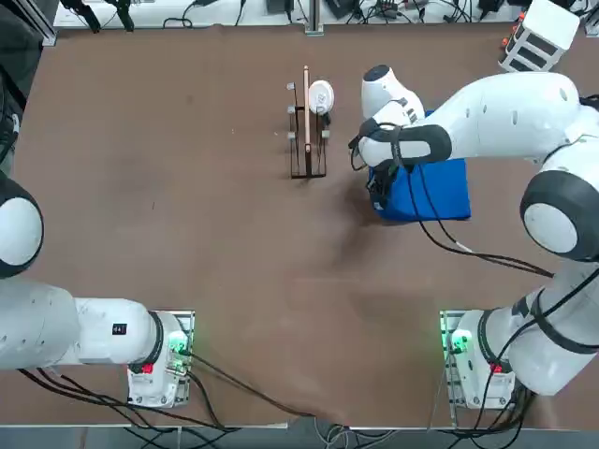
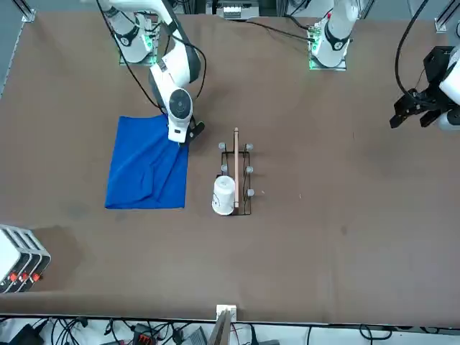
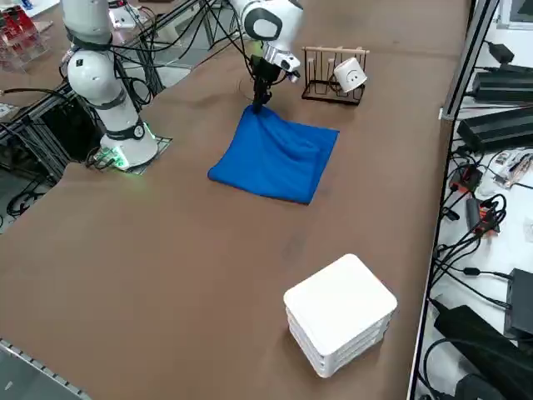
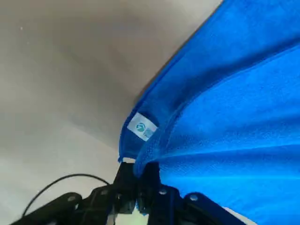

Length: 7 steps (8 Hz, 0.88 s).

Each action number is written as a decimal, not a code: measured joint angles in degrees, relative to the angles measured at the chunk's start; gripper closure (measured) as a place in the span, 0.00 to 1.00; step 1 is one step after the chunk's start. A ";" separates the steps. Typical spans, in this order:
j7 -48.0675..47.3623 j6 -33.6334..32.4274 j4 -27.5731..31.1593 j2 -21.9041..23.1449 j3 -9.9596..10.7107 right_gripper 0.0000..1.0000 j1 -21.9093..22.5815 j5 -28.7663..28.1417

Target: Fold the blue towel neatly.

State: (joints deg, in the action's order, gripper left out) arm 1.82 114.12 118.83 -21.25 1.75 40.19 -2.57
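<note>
The blue towel (image 2: 147, 164) lies on the brown table (image 2: 323, 237), in the half where the right arm works, and it is already doubled over into a smaller rectangle with some soft wrinkles on its upper layer. The right gripper (image 3: 257, 103) points down at the towel's corner that is nearest to the wooden rack (image 1: 307, 131), and its two fingers (image 4: 125, 180) are pressed together on the edge of the cloth, so the towel corner is pinched between them and is raised a little from the table. In the wrist view, the small white tag (image 4: 142, 127) shows on the blue edge just beside the fingers. The rest of the towel rests flat on the table, spreading away from the gripper toward the table's edge. The rack stands near the towel but does not touch it, and a white cup (image 2: 224, 195) lies tilted on it. A white box (image 3: 340, 313) stands on the table well apart from the towel, near the corner.
</note>
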 joint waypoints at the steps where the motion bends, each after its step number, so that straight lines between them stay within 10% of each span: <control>1: 0.00 -0.47 0.00 -0.10 0.00 0.92 0.34 0.00; 7: -0.67 -0.86 -0.17 -0.18 0.01 0.71 0.90 0.00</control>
State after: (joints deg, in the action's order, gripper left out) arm 1.15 113.26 118.66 -21.43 1.76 41.09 -2.57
